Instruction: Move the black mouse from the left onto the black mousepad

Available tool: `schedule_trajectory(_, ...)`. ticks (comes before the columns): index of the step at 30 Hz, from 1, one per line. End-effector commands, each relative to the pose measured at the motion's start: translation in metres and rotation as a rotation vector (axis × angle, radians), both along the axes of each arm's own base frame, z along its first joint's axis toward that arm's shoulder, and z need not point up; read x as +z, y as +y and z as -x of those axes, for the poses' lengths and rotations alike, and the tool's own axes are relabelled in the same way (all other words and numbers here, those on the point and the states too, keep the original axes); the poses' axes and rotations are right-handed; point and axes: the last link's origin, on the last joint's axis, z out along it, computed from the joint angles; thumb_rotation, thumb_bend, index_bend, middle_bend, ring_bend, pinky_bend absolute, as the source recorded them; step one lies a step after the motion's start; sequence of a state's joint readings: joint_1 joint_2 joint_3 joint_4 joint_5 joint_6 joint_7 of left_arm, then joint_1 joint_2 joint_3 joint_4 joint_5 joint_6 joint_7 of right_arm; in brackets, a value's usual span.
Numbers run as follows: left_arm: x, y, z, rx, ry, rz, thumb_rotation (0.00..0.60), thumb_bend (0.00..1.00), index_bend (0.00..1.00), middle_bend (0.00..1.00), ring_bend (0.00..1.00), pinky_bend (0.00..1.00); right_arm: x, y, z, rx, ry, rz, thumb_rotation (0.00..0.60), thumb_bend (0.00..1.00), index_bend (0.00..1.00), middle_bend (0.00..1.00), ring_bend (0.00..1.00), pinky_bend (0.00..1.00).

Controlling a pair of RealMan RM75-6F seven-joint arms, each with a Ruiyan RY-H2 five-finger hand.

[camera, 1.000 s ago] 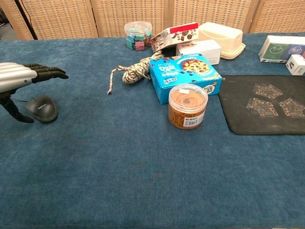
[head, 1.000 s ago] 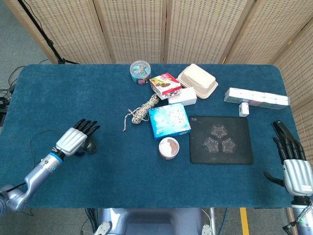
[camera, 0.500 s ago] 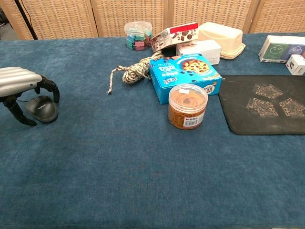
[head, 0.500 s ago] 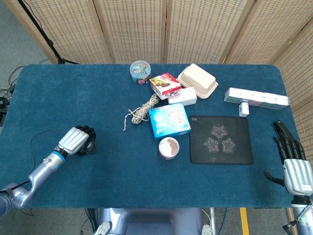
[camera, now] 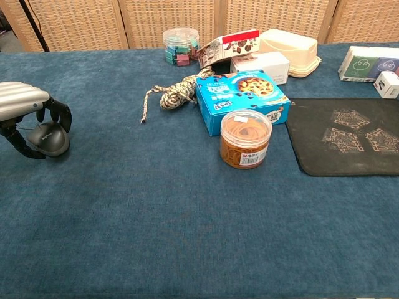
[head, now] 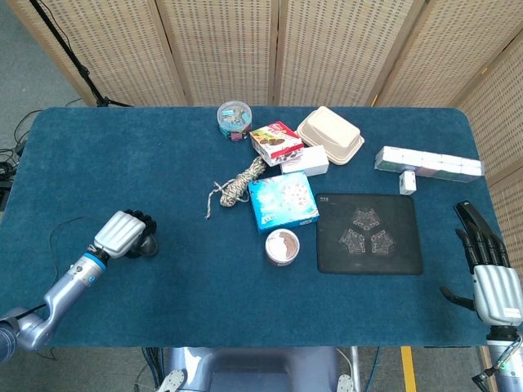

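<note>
The big blue table (head: 180, 286) holds everything. The black mousepad (head: 370, 233) lies flat on it, far to the right of the mouse, and nothing sits on the pad. Left of the pad is a blue cookie box (head: 283, 201), and just past the pad's far edge sits a tan food tub (head: 330, 135). A row of white boxes (head: 428, 163) lies beyond the pad's right corner. The right hand (head: 488, 265) is just off the pad's right side, near the table edge, with its fingers straight and apart and nothing in it. The left hand (camera: 25, 106) is far left of the pad, with its dark fingers (camera: 61, 113) curled down around the mouse (camera: 48, 137), and the thumb is on the mouse's other side. The mouse looks to be resting on the table. A round jar (camera: 245, 138) stands just left of the pad. A rope (head: 239, 184) lies left of the cookie box.
</note>
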State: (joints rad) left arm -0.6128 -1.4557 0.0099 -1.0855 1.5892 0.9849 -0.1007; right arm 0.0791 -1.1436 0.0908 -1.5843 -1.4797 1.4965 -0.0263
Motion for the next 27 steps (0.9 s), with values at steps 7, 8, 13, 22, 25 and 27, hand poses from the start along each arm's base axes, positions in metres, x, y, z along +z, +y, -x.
schedule_trajectory(7,0.007,-0.024,-0.046,-0.171,-0.103,0.035,0.600,0.26,0.53,0.45,0.37,0.42,0.000,0.000,0.000,-0.006,-0.002,-0.002,0.600,0.00,0.00,0.00,0.00,0.00)
schedule_trajectory(8,0.006,-0.031,-0.055,-0.202,-0.114,0.048,0.600,0.26,0.53,0.45,0.37,0.42,-0.001,0.000,0.000,-0.007,-0.001,-0.003,0.600,0.00,0.00,0.00,0.00,0.00)
schedule_trajectory(13,-0.010,-0.059,-0.120,-0.359,-0.142,0.128,0.600,0.26,0.53,0.46,0.37,0.42,0.001,0.000,0.000,-0.013,0.000,-0.003,0.600,0.00,0.00,0.00,0.00,0.00)
schedule_trajectory(22,-0.054,-0.083,-0.199,-0.543,-0.159,0.167,0.600,0.24,0.53,0.46,0.37,0.42,0.007,0.000,0.002,-0.016,-0.032,0.009,0.600,0.00,0.00,0.00,0.00,0.00)
schedule_trajectory(25,-0.070,-0.086,-0.217,-0.584,-0.155,0.180,0.600,0.24,0.53,0.45,0.37,0.42,0.007,0.000,0.003,-0.019,-0.032,0.005,0.600,0.00,0.00,0.00,0.00,0.00)
schedule_trajectory(27,-0.079,-0.089,-0.227,-0.609,-0.153,0.190,0.600,0.24,0.53,0.45,0.37,0.42,0.008,0.000,0.004,-0.022,-0.034,0.007,0.600,0.00,0.00,0.00,0.00,0.00)
